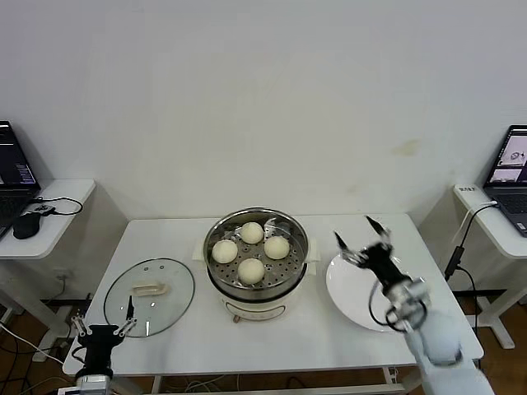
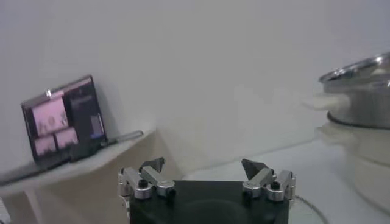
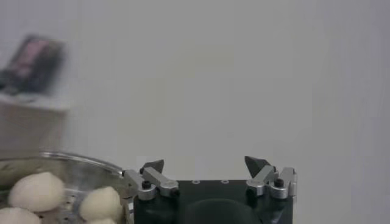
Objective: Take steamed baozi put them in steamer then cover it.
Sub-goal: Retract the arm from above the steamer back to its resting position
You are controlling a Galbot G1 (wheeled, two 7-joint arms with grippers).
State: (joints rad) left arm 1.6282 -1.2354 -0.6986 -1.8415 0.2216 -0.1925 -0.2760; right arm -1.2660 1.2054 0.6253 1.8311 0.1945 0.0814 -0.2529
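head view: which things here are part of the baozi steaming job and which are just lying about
Job: four baozi in the steamer; glass cover on the table, left of it.
Lying about: empty white plate, laptops on side desks, mouse.

Four steamed baozi (image 1: pixel 251 250) sit in the steamer (image 1: pixel 257 286) at the middle of the table (image 1: pixel 329 329). The cover (image 1: pixel 149 296) lies flat on the table to the steamer's left, a plate (image 1: pixel 350 292) to its right. Laptops (image 1: pixel 15 169) stand on side desks far left and far right.
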